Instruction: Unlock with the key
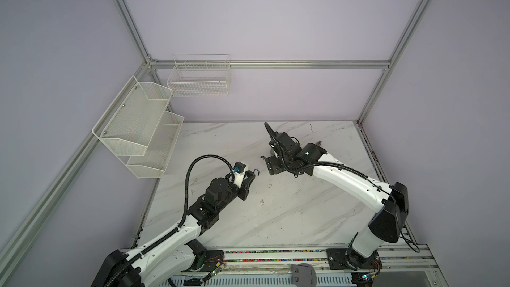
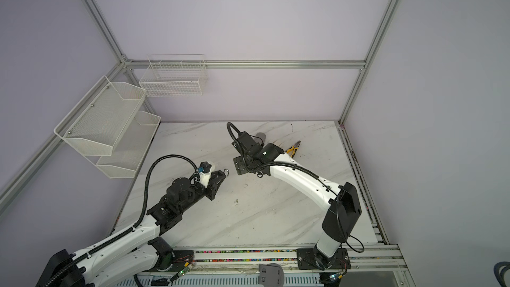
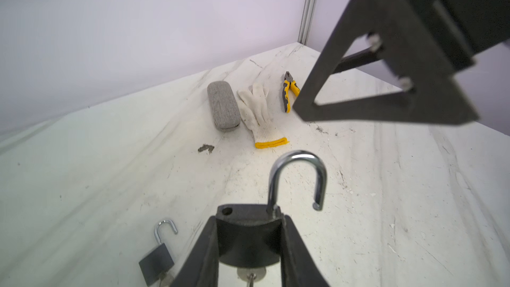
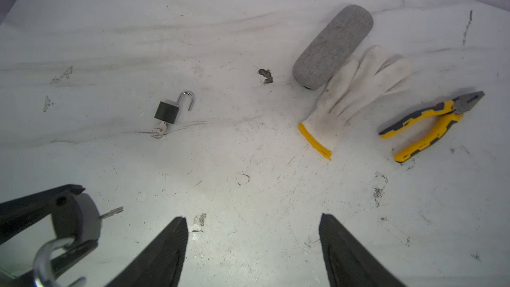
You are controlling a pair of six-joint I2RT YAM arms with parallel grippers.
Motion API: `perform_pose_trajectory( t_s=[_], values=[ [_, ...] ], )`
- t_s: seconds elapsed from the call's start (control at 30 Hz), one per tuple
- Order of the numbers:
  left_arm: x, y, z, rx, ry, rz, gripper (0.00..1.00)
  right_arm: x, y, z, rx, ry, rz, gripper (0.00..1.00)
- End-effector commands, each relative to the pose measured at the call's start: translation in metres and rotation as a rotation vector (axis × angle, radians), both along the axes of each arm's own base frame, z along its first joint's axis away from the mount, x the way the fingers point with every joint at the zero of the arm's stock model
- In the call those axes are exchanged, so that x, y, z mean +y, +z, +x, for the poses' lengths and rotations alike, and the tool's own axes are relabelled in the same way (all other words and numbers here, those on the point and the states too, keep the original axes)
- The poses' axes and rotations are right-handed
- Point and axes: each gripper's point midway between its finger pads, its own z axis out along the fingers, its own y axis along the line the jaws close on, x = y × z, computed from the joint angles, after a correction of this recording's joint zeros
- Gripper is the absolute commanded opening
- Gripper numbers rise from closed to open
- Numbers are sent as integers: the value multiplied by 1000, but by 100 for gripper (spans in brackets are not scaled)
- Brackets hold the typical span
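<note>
Padlock [image 3: 245, 241], shackle [image 3: 298, 161] open, is sitting clamped in the left pincer [image 3: 249, 220]; the right pincer [image 4: 252, 218] is hanging spread apart.

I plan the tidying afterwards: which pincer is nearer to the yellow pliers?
Right. The right pincer hangs open, and in a top view the pliers lie to its right, slightly back. The left pincer, shut on a padlock, is farther: the right pincer stands between.

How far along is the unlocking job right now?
Done: the held padlock has its shackle open, key in its body. In hand: the left hand grips that padlock; the right hand is open, empty. Left: nothing obvious; the small padlock on the table is open too.
</note>
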Motion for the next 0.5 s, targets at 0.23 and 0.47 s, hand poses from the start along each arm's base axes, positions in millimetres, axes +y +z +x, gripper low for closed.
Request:
perform_pose_trajectory(
  t_s=[0.23,0.47],
  values=[
    [-12,-29,-7,539,207,-98,0,-31,5,16,-78,-164,347,83],
    [-50,-57,-18,766,282,-64,0,-48,-21,17,-31,-255,484,84]
  ],
)
